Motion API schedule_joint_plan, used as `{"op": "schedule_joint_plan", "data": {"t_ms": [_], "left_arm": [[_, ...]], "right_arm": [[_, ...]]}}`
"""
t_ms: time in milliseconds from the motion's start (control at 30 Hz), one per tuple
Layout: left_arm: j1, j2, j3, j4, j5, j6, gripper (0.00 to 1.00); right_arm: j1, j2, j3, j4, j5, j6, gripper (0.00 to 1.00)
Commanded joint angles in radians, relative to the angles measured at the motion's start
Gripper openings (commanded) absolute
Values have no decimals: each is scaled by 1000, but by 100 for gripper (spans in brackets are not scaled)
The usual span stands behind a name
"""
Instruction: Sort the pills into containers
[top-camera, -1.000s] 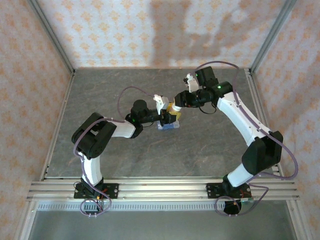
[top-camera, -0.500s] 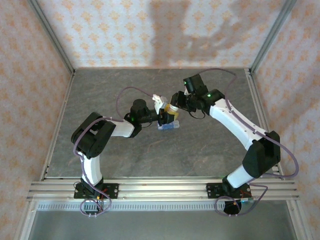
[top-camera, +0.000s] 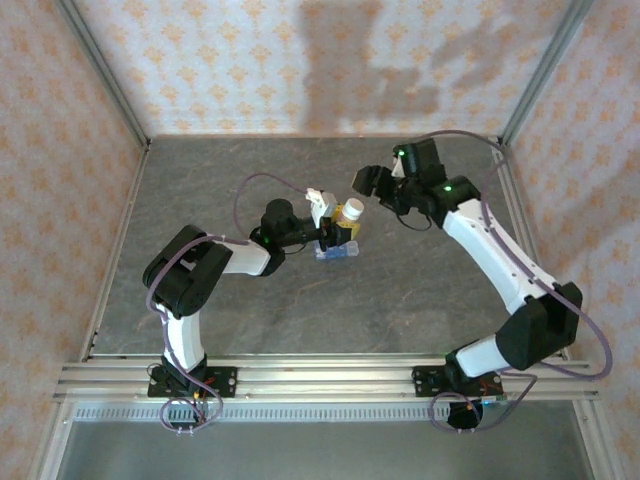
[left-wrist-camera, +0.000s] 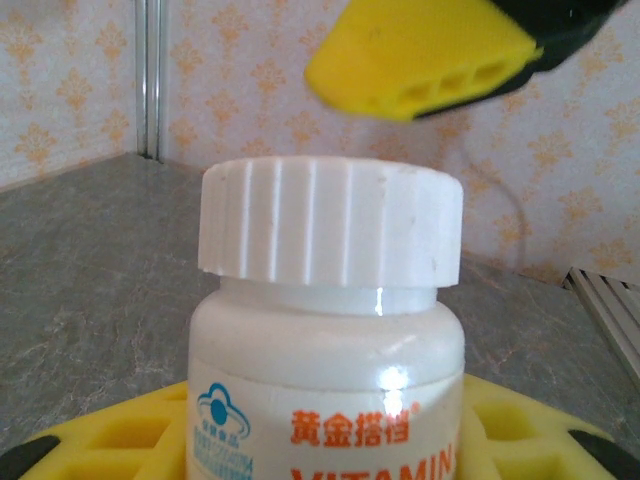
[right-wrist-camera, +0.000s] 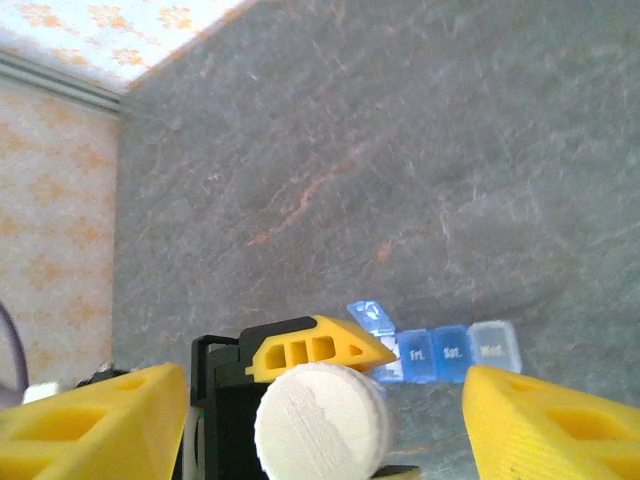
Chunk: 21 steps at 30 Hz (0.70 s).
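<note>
Right fingers (right-wrist-camera: 100, 415) withdrawn — translucent blue containers (right-wrist-camera: 440, 352)

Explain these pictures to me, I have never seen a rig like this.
Two robot arms stand bolted at a table's near edge. One picture looks down from above and behind; the other two come from cameras on each wrist. On the grey table lies a translucent blue plastic pill-organizer strip, one lid raised. The left end effector, a two-finger clamp, holds a white plastic bottle with a ribbed cap upright. The right end effector hangs open near the cap, gripping nothing.
</note>
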Motion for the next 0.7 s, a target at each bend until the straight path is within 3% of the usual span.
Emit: {"op": "schedule_joint_plan", "data": {"t_ms": [0,233,433,667], "left_arm": [[-4,-41,20,68,30,16,0],[-3,-45,14,74,53,-3,0],[-3,-46,18,75,57,-9,0],[-3,-53,12,74,58,-11,0]], "right_arm": [[-17,0,8,-38,-105,-197,74],[-23,87,80,-141,-261,-424,74],[-23,116,97,-162,-273,-432,69],[-23,133,89,-143,-273,-412,55]]}}
